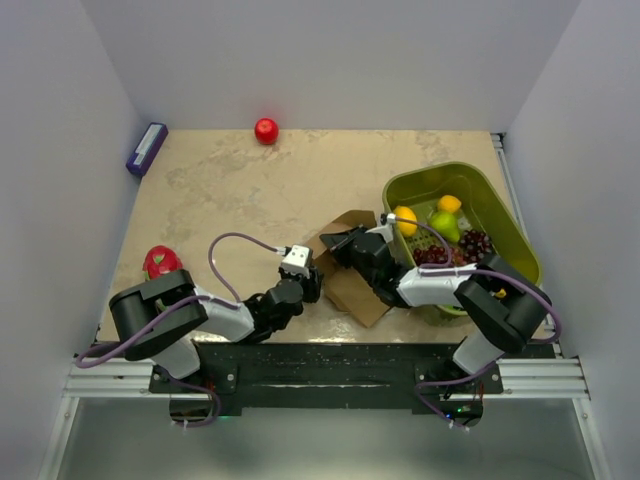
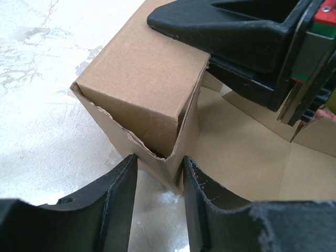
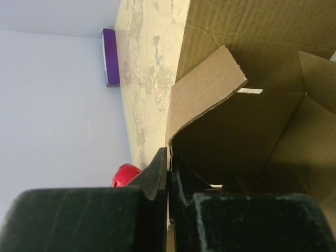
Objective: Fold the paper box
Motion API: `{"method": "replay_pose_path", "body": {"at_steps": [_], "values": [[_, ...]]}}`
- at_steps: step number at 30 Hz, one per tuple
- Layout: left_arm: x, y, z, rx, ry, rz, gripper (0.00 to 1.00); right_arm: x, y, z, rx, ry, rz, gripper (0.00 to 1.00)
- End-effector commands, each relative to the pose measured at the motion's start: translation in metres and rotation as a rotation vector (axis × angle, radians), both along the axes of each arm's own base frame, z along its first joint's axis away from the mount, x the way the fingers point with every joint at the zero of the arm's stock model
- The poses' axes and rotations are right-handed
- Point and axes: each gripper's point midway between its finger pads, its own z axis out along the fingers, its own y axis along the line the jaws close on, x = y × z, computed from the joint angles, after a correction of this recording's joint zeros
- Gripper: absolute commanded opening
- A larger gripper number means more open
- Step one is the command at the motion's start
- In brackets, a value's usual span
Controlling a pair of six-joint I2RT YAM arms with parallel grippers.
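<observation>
The paper box [image 1: 358, 293] is brown cardboard, partly raised, lying on the table between the two arms just left of the green basket. In the left wrist view one folded wall of the paper box [image 2: 142, 79] stands up, and its lower corner pokes between the fingers of my left gripper [image 2: 160, 181]. Those jaws stand apart and straddle that corner. My right gripper [image 3: 168, 160] is shut on the thin edge of a wall of the paper box [image 3: 210, 94], reaching in from the basket side. From above, the left gripper [image 1: 312, 280] and right gripper [image 1: 334, 246] meet at the box.
A green basket [image 1: 440, 170] with several fruits stands right of the box. A red ball [image 1: 266, 130] lies at the back edge and a purple block [image 1: 146, 148] at the back left corner. A red object [image 1: 160, 262] sits by the left arm.
</observation>
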Motion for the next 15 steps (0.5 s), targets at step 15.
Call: {"method": "replay_pose_path", "body": {"at_steps": [15], "values": [[0.014, 0.063, -0.004, 0.257, -0.052, 0.065, 0.28, -0.038, 0.025, -0.039, -0.121, 0.09, 0.149, 0.05]]}}
